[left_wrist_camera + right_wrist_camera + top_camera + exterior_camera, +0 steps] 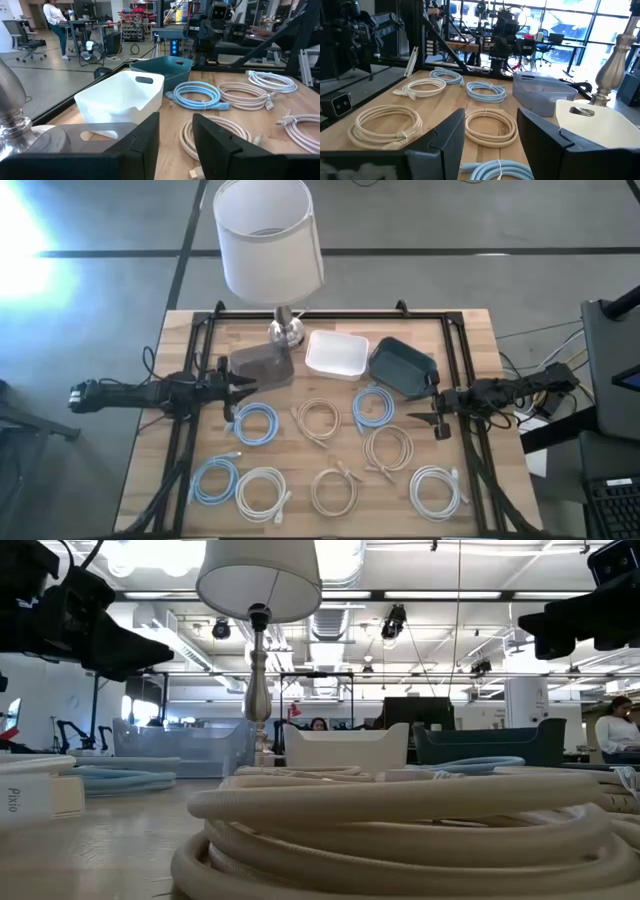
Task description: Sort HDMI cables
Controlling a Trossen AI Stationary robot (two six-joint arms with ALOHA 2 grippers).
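Observation:
Several coiled HDMI cables lie flat on the wooden table. Light blue coils [255, 422] [372, 406] [215, 480], beige coils [318, 420] [388, 448] [334, 491] and white coils [262, 493] [437, 490] show in the high view. My left gripper [243, 389] [176, 145] hovers open at the table's left, beside the grey bin, pointing right. My right gripper [420, 408] [492, 142] hovers open at the table's right, next to a blue coil [497, 170], pointing left. Neither touches a cable.
Three bins stand along the far side: a grey translucent bin [262, 367], a white bin [335, 354] and a teal bin [402, 366]. A lamp with a white shade [268, 235] and a metal base [285, 330] stands behind them. A black frame [460, 360] borders the table. People sit in the room beyond.

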